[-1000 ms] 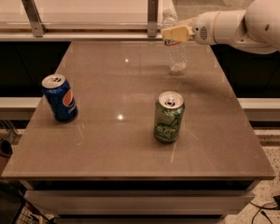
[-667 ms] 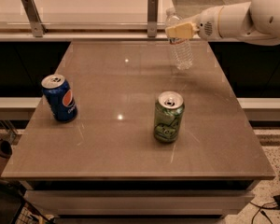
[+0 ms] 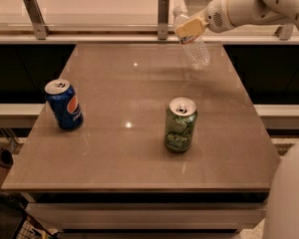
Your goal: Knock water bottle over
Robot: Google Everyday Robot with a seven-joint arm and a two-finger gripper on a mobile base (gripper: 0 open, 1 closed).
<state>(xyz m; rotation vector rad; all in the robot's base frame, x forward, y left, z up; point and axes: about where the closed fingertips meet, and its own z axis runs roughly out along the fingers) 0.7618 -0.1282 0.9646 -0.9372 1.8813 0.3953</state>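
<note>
Table (image 3: 124, 153): square, glossy grey-brown top, a few small ceiling-light glints on it, pale lower shelf underneath. Behind it a bright white counter (image 3: 89, 1) with a rail on two metal brackets (image 3: 34, 16), dark gaps on either side of the table.

Left: blue Pepsi can (image 3: 64, 105), upright, near the left edge, well apart from everything else.

Centre-right: green soda can (image 3: 180, 125), upright, tab end up, nearer the front half.

Far right corner: water bottle (image 3: 195, 49), tilted, white cap up and to the left, base down and to the right over the tabletop. Base looks close to the surface, but contact isn't clear from this angle. Well apart from both cans.

Gripper (image 3: 189, 28): tan pads against the bottle's upper part, just below the cap. It is shut on the bottle and holds it.

White arm (image 3: 249, 6) reaches in from the top right. Pale robot body (image 3: 291, 198) fills the bottom right corner.
</note>
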